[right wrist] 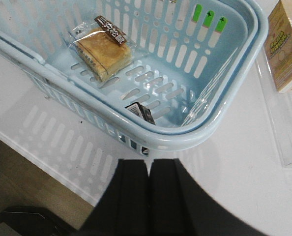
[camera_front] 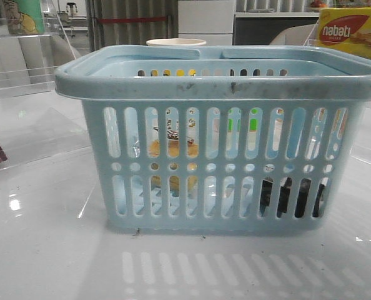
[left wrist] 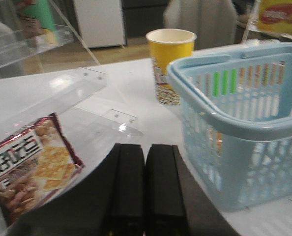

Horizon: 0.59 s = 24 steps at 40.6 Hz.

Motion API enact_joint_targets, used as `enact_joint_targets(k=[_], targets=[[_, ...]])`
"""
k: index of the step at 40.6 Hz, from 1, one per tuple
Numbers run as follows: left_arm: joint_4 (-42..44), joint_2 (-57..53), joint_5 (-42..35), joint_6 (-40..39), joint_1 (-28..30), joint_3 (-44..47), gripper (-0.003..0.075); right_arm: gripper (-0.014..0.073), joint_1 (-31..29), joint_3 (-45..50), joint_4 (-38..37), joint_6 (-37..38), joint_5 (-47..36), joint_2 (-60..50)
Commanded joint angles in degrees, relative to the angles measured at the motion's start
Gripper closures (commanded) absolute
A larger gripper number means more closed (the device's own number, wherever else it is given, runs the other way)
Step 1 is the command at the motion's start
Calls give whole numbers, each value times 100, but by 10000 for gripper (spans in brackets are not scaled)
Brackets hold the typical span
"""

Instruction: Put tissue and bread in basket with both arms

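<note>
The bread (right wrist: 102, 52), golden-brown in clear wrap with a dark white-printed strip, lies on the floor of the light-blue basket (camera_front: 223, 84); the dark tissue (right wrist: 141, 112) sits at its 5 o'clock. A yellow "nabati" box (camera_front: 351, 32) stands beyond. The left gripper (left wrist: 145, 187) and right gripper (right wrist: 149, 196) are both clenched, empty, outside the basket.

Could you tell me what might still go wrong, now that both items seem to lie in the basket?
The tissue lies at the foot of the basket wall nearest the right gripper, partly hidden by the rim, so its seating is hard to confirm. The left gripper sits low between the snack packet and the basket; a careless retreat could nudge either. The paper cup stands close beside the basket and might tip if the basket shifts.
</note>
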Motion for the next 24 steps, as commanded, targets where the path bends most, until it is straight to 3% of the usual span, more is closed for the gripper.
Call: enact_joint_targets(k=[1,10,24], targets=[[-52,-448,-1305,-60,456,695,630,536,3,-145,-60,-58,-326,-26],[-162,-1112,-2022,-60,1079,1818,629,536,3,-145,-60,-58,-326,-26],[-118,-1140,-2094,-60,1452,1957,629,536,3,-145,-60,-59,-326,-26]])
